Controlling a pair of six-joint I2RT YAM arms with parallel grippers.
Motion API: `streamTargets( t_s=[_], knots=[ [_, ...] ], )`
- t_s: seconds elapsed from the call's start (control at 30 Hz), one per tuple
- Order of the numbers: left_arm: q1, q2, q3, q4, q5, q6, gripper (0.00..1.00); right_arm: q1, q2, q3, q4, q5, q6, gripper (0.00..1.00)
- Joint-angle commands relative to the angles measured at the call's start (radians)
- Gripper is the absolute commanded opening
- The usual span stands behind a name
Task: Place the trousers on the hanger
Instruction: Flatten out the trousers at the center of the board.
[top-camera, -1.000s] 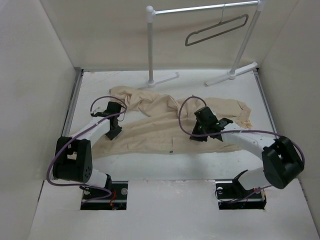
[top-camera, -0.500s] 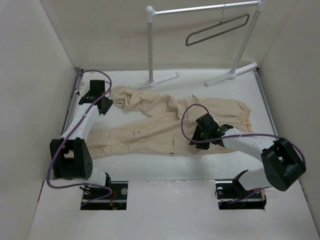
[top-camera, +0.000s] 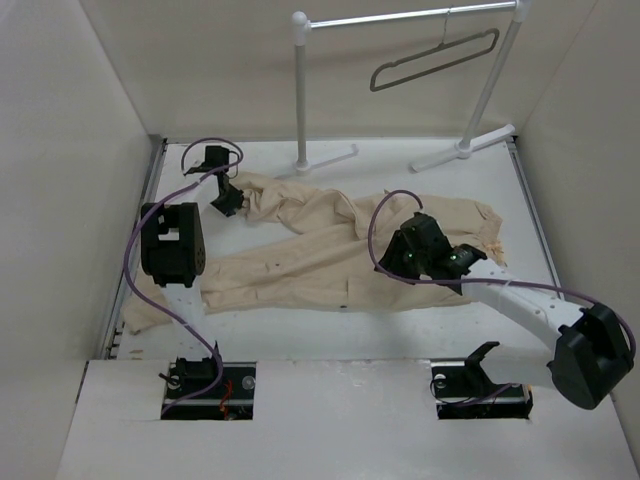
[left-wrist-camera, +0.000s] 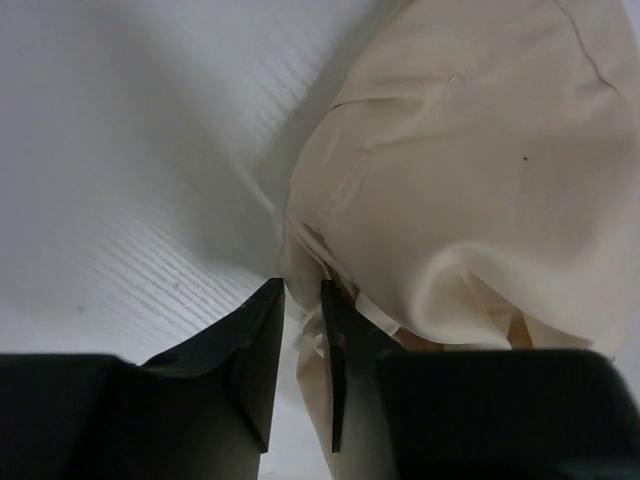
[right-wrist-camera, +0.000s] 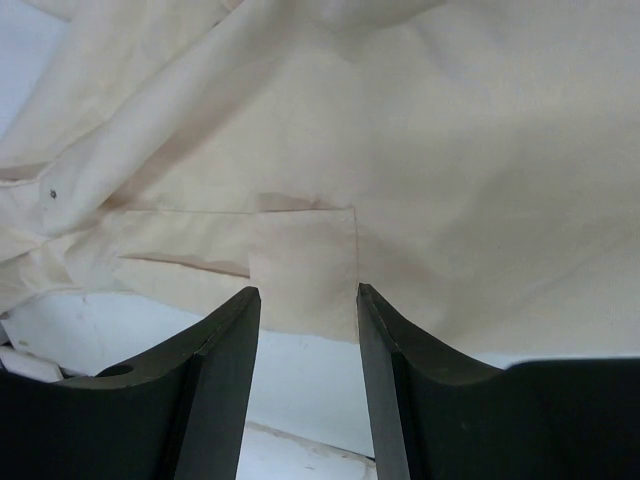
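The beige trousers (top-camera: 310, 250) lie spread flat across the table, one leg end reaching the near left. My left gripper (top-camera: 228, 203) is at their far-left end. In the left wrist view it (left-wrist-camera: 303, 292) is slightly open at a bunched fold of the trousers (left-wrist-camera: 470, 170). My right gripper (top-camera: 398, 258) hovers over the right part of the trousers. In the right wrist view it (right-wrist-camera: 305, 292) is open and empty, its jaws either side of a pocket flap (right-wrist-camera: 303, 265) at the cloth's edge. The grey hanger (top-camera: 435, 60) hangs on the rack rail at the back right.
The white garment rack (top-camera: 300, 90) stands at the back, its feet (top-camera: 465, 148) on the table just behind the trousers. White walls enclose the left, right and back. A metal rail (top-camera: 145, 215) runs along the table's left edge.
My left arm has swung from the near-left part of the trousers to their far-left end. My right gripper has shifted slightly over the cloth.
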Motion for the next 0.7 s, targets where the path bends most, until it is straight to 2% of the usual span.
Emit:
streamTargets(
  t_s=[0.0, 0.17, 0.27, 0.37, 0.47, 0.5, 0.57, 0.67],
  knots=[
    [-0.011, -0.018, 0.059, -0.008, -0.008, 0.016, 0.22, 0.014, -0.015, 0.038, -0.014, 0.007, -0.010, 0.49],
    [-0.025, -0.079, -0.014, 0.022, -0.019, 0.005, 0.25, 0.028, 0.003, 0.044, -0.015, 0.007, -0.012, 0.49],
    [-0.025, -0.136, -0.071, 0.053, -0.068, 0.008, 0.34, 0.028, 0.012, 0.044, -0.003, 0.006, -0.012, 0.49],
    [-0.025, -0.101, -0.044, 0.036, -0.044, 0.017, 0.35, 0.028, 0.017, 0.050, 0.000, -0.003, -0.015, 0.49],
    [-0.025, -0.052, -0.016, 0.032, -0.016, 0.013, 0.26, 0.014, 0.014, 0.056, -0.001, -0.005, -0.024, 0.49],
    [-0.025, -0.045, -0.010, 0.032, -0.014, 0.009, 0.18, 0.007, 0.012, 0.056, -0.001, -0.005, -0.027, 0.49],
    [-0.025, -0.061, -0.010, 0.042, -0.020, 0.000, 0.08, -0.010, 0.012, 0.058, 0.002, -0.005, -0.035, 0.48],
    [-0.008, -0.128, -0.018, 0.046, -0.040, -0.001, 0.00, -0.059, 0.037, 0.039, 0.035, 0.013, -0.043, 0.48]
  ],
)
